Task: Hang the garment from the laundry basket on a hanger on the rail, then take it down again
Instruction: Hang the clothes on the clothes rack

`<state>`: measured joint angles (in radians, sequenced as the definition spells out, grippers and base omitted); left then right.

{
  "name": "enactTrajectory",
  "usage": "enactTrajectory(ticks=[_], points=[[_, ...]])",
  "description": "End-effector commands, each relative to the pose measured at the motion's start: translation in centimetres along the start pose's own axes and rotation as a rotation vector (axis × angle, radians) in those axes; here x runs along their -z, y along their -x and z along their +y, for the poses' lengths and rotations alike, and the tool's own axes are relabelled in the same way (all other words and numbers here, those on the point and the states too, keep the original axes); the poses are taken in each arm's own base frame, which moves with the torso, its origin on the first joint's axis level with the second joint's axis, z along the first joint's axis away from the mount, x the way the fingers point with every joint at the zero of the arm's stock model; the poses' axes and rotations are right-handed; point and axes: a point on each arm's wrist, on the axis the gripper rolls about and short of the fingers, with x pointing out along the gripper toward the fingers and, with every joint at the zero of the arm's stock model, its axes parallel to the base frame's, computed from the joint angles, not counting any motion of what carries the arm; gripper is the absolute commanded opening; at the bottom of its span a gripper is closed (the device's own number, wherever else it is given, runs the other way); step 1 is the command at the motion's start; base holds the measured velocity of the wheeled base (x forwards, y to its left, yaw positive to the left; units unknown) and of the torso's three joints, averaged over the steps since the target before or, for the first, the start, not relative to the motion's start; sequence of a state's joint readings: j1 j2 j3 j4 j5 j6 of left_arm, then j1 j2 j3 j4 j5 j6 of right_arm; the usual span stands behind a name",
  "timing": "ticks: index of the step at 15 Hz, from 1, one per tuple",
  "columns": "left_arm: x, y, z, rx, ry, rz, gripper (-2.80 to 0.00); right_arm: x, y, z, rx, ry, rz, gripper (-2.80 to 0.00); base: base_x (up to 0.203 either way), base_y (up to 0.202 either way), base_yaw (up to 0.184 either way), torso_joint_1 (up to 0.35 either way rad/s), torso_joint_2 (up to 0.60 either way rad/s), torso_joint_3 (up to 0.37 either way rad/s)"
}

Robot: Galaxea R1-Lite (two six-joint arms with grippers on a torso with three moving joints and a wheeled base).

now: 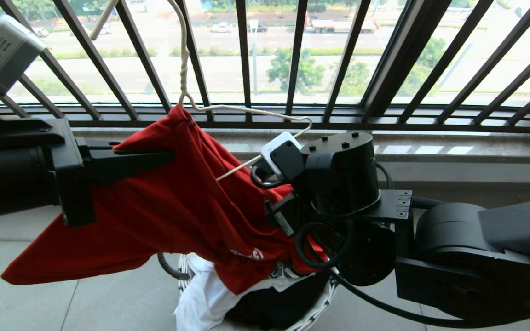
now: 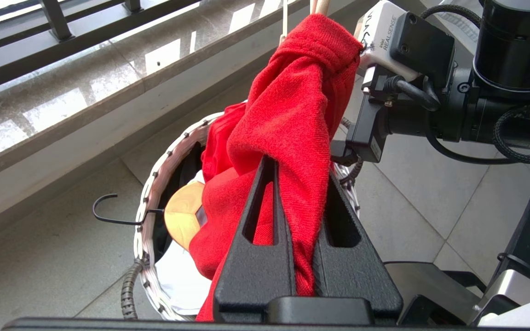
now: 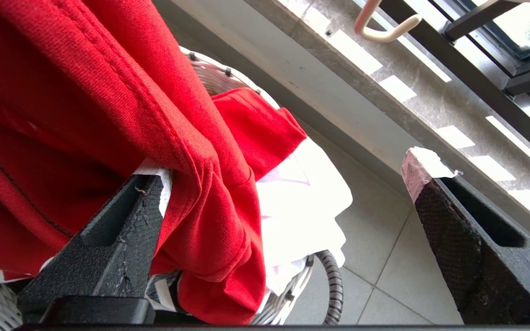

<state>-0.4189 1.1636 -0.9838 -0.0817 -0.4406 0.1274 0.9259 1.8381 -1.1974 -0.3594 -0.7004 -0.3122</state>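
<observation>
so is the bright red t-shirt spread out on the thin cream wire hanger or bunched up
Bunched up: the bright red T-shirt is gathered at the neck of the thin cream wire hanger, whose arm pokes out bare.

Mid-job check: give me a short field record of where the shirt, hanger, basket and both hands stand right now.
garment: red T-shirt, collar end bunched on the hanger, lower part trailing into the basket
hanger: cream wire hanger, one shoulder bare
laundry basket: white woven basket on the floor below, white and dark clothes inside
left hand: shut on the red fabric
right hand: open, one finger against the shirt, gripping nothing
clothes rail: not in view
</observation>
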Motion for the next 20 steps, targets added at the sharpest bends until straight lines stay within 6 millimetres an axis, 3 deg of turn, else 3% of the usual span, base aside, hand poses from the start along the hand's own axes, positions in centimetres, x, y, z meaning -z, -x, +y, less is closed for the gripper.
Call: enactTrajectory(ticks=[1, 7, 18, 19, 20], points=[[0.0, 0.0, 0.0, 0.003, -0.001, 0.0, -2.8, -0.2, 0.0, -0.5, 0.016, -0.008, -0.006, 0.0, 0.0, 0.0, 0.0, 0.0, 0.0, 0.0], [0.1, 0.0, 0.0, 0.003, -0.002, 0.001, -2.8, 0.0, -0.3, -1.1, 0.031, 0.006, 0.002, 0.0, 0.0, 0.0, 0.0, 0.0, 0.0, 0.0], [0.0, 0.1, 0.0, 0.001, -0.004, -0.001, -2.8, 1.2, -1.8, 1.5, -0.008, 0.038, 0.026, 0.0, 0.0, 0.0, 0.0, 0.0, 0.0, 0.0], [0.0, 0.1, 0.0, 0.001, -0.003, -0.003, -2.8, 1.1, -1.8, 1.5, -0.009, 0.037, 0.025, -2.8, 0.0, 0.0, 0.0, 0.0, 0.0, 0.0], [0.0, 0.1, 0.0, 0.001, -0.004, -0.003, -2.8, 1.0, -1.8, 1.3, -0.006, 0.032, 0.022, -2.8, 0.0, 0.0, 0.0, 0.0, 0.0, 0.0]])
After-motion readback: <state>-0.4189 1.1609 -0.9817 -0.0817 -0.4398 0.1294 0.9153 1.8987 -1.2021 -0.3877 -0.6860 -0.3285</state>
